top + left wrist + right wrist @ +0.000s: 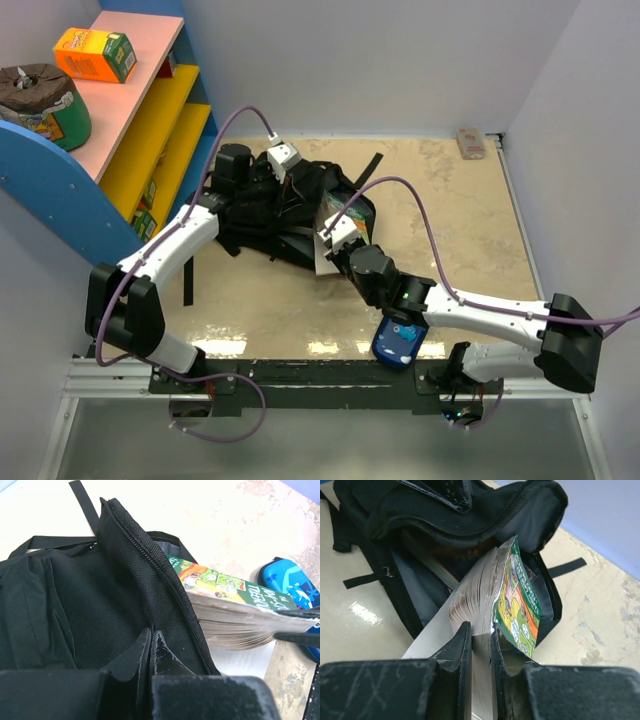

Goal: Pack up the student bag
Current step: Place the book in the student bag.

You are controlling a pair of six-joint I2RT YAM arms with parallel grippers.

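So the bag [262, 222] is lying floppy in the middle of the table [460, 230], with its mouth facing the right arm. The left gripper [151, 634] is pinched tight on the zip edge of the flap, lifting it so the mouth gapes. The right gripper [479, 630] is clamped on the near end of a thick book [516, 600] with a green cartoon cover. The far end is at the opening, partly in as far as I can tell.

What I'd worry about: the book is only held by one end and the pages are fanning out. Push it in like that and the loose pages could catch on the zip or lining and crumple, or the book could twist in the fingers. It looks like something flat is inside too, so it might jam. The bag's soft, so a push may just shove it along or tug the flap out of the left pinch, and the mouth flops shut. The blue pencil case [400, 342] sits right under the right arm, easy to knock
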